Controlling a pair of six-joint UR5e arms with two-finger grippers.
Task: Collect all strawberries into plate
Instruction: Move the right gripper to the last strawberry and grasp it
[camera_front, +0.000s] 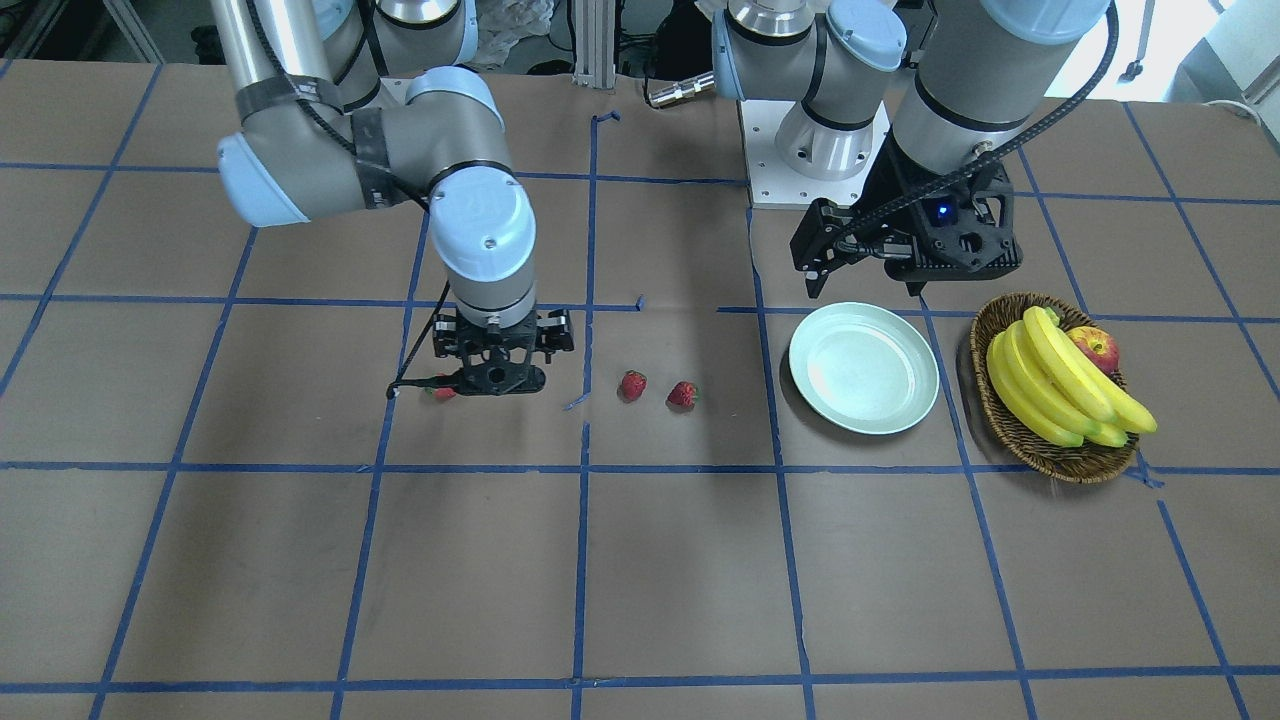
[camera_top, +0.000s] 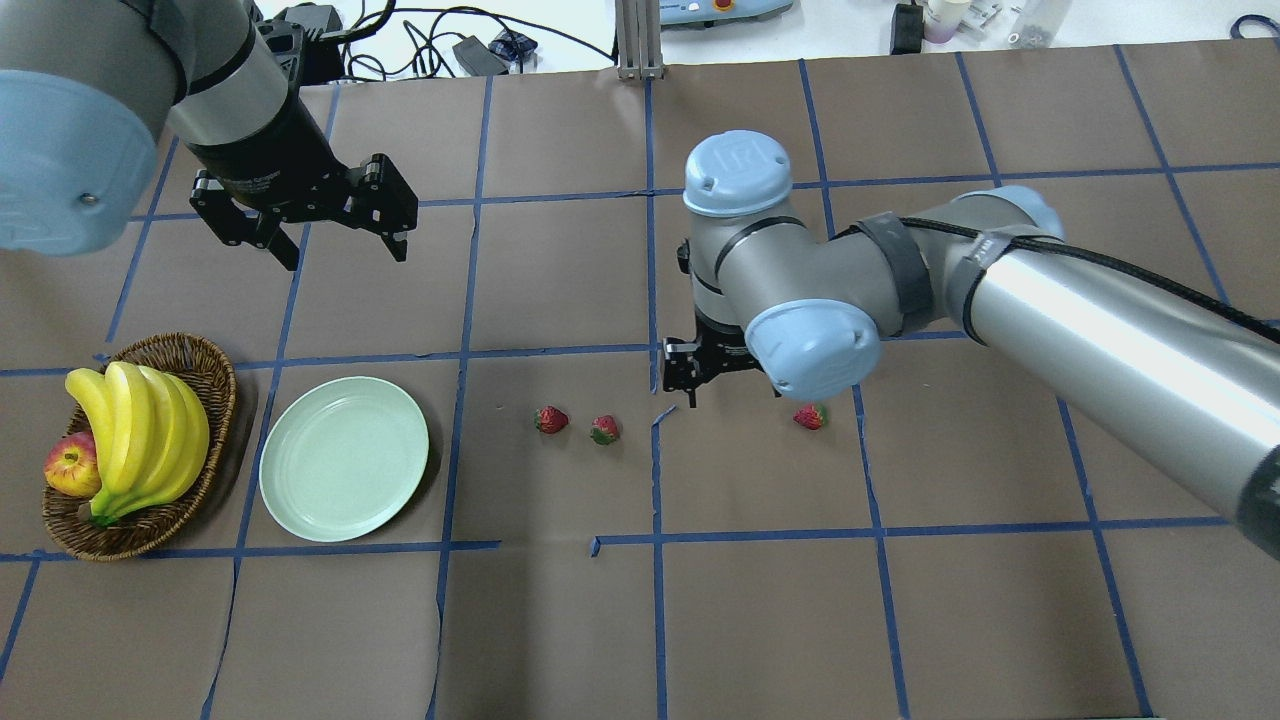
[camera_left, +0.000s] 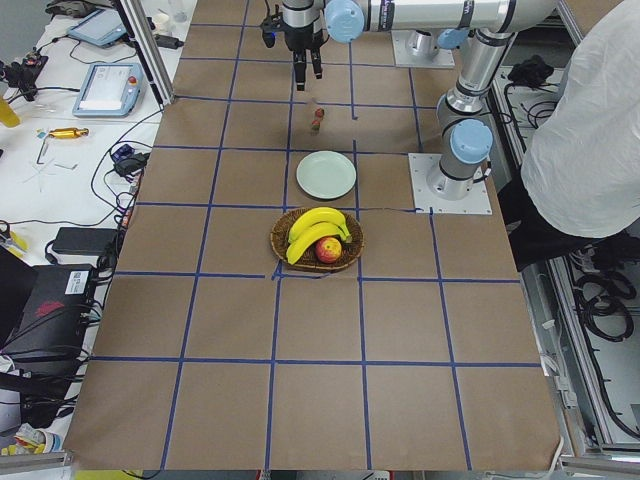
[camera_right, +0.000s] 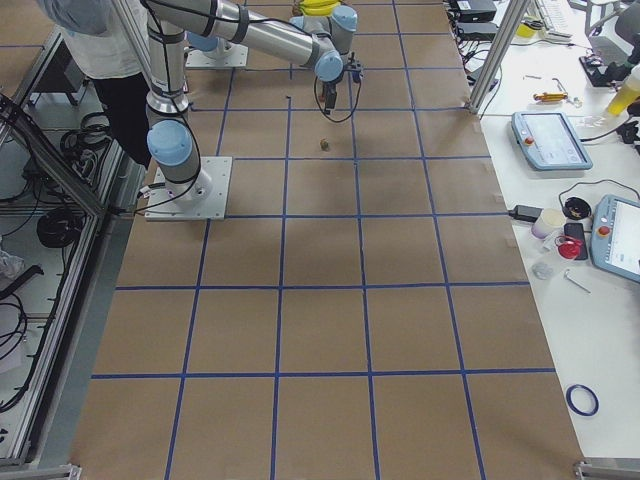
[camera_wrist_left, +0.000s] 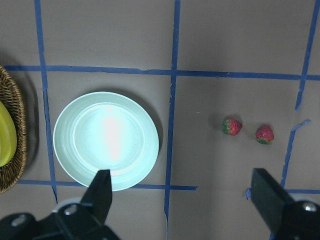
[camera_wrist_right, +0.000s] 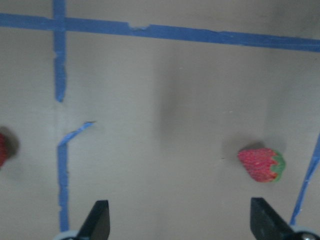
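Three strawberries lie on the table. Two sit side by side near the middle (camera_top: 551, 419) (camera_top: 604, 430), also in the front view (camera_front: 632, 385) (camera_front: 682, 394) and the left wrist view (camera_wrist_left: 232, 126) (camera_wrist_left: 264, 134). The third strawberry (camera_top: 810, 416) lies apart by my right gripper (camera_front: 500, 372). That gripper is open and low over the table; the berry (camera_wrist_right: 261, 164) sits just ahead of its right finger (camera_wrist_right: 267, 222). The pale green plate (camera_top: 343, 458) is empty. My left gripper (camera_top: 343, 248) is open and empty, hovering beyond the plate (camera_wrist_left: 106, 140).
A wicker basket (camera_top: 205, 375) with bananas (camera_top: 140, 440) and an apple (camera_top: 72, 468) stands just left of the plate. Blue tape lines grid the brown table. The right arm's wrist overhangs the third strawberry's area.
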